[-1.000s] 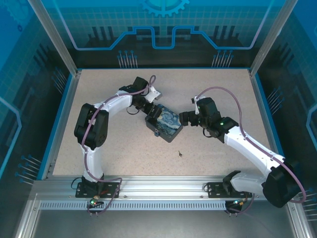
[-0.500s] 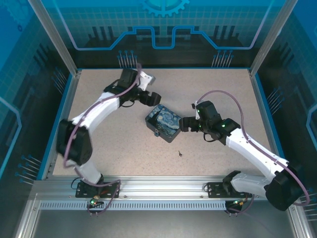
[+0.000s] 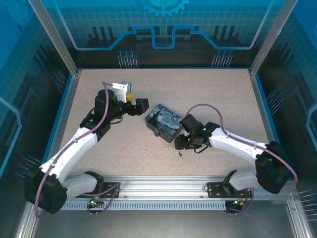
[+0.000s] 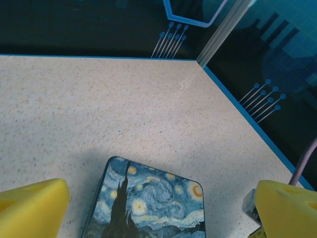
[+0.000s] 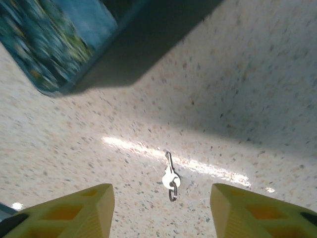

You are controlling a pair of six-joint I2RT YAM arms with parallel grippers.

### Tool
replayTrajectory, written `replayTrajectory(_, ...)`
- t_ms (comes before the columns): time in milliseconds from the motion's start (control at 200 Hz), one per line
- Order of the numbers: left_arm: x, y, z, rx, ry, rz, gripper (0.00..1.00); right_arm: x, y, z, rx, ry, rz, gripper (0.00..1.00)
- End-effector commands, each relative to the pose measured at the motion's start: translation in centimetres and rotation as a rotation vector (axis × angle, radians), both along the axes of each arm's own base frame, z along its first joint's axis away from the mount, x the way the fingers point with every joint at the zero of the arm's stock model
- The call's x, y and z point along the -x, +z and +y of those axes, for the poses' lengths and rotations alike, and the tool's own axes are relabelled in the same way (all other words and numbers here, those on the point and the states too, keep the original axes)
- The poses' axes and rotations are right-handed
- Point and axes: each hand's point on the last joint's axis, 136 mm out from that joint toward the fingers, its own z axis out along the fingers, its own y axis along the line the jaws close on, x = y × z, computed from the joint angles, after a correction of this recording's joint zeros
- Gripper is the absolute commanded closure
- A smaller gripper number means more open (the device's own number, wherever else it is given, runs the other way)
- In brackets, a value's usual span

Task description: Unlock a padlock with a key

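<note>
The key (image 5: 171, 178) lies flat on the speckled tabletop (image 5: 257, 74), low in the centre of the right wrist view, with a small ring on its end. The right gripper (image 5: 159, 191) hangs over it, its yellow fingers (image 5: 74, 210) partway apart on either side and gripping nothing. The painted tin (image 5: 54, 44) sits at the upper left, its shadow reaching toward the key. In the left wrist view the left gripper (image 4: 161, 191) is spread wide and empty above the tin's lid.
</note>
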Motion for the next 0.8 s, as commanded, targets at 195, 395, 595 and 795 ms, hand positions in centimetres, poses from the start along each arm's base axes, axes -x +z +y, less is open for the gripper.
replayTrajectory(195,1.9,3.1,2.6,0.033,0.103,-0.133,0.01,2.5,-3.0,0.5,0.097,-0.009,0.166,0.65)
replayTrajectory(395,2.1,3.4,2.6,0.044,0.101,-0.151,0.01,2.4,-3.5,0.6,0.136,-0.014,0.188,0.72)
replayTrajectory(595,2.0,3.3,2.6,0.030,0.099,-0.158,0.01,2.3,-3.9,0.9,0.144,-0.006,0.203,0.76)
replayTrajectory(795,2.0,3.2,2.5,0.027,0.096,-0.155,0.01,2.5,-4.3,0.6,0.173,-0.006,0.217,0.78)
